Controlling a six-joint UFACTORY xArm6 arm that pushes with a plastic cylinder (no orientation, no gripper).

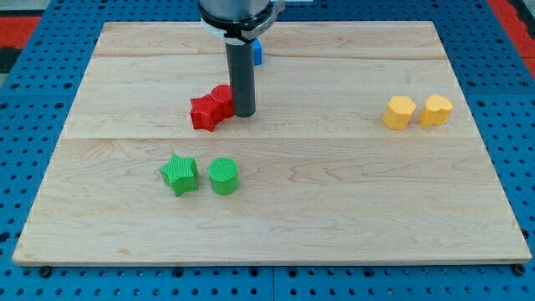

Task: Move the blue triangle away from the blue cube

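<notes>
My tip (243,113) rests on the board just right of two red blocks, touching or nearly touching the round-edged red block (222,96). A red star (204,113) sits against that block on its left. A small patch of a blue block (258,53) shows behind the rod near the view's top; its shape cannot be made out. Only this one blue block shows; the rod and arm hide the space around it.
A green star (180,174) and a green cylinder (224,176) sit side by side below the red blocks. Two yellow blocks (399,111) (435,109) sit together at the view's right. The wooden board (334,209) lies on a blue pegboard.
</notes>
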